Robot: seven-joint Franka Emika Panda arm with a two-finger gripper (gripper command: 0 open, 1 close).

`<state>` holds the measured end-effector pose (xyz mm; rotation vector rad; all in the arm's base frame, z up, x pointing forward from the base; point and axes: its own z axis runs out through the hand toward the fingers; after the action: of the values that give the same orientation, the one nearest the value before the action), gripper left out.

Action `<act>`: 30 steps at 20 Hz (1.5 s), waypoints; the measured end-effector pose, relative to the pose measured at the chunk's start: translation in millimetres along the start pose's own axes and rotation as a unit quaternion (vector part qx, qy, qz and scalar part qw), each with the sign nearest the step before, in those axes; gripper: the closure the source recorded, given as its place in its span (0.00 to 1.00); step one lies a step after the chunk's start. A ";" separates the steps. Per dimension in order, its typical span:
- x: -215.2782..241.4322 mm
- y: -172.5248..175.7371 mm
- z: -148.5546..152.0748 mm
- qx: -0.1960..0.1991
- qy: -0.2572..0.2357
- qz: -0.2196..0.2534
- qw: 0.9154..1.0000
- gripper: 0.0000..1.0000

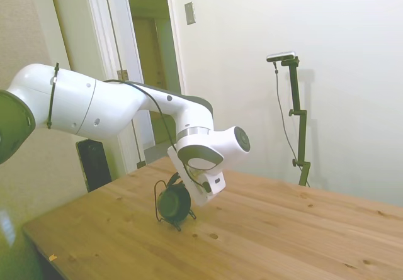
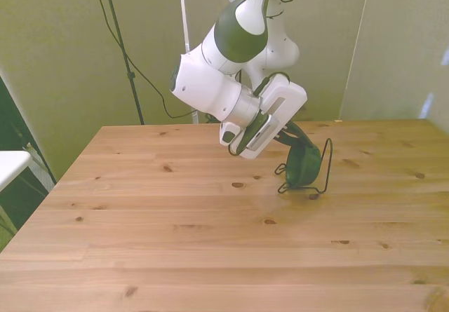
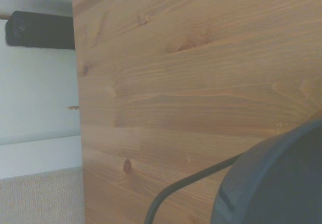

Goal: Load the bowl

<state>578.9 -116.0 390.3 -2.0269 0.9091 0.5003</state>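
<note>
— Progress? 
— Nearly loaded, by the look of it: bowl (image 1: 174,201) standing on edge inside the wire rack (image 1: 158,206), on the counter (image 1: 264,242) near its middle. 
— Gripper? 
— Gripper (image 2: 286,138) right at the bowl's upper rim; cannot tell whether closed on it or already let go. 
— Left to do? 
— Probably release and retreat. 
— Orientation? 
— Upright on its rim, round face turned sideways toward the front view's left; no long axis to speak of.
</note>
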 end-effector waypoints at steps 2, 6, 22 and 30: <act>-0.6 -0.2 0.7 -0.001 -0.002 0.005 1.000 0.00; -1.2 -1.2 2.4 -0.004 -0.002 0.012 1.000 0.00; -48.9 -14.9 -31.9 -0.024 0.055 0.056 0.997 0.00; -181.6 -6.0 -68.2 -0.066 0.245 0.085 0.964 0.00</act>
<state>465.2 -93.6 546.1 -2.2512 1.3848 0.1464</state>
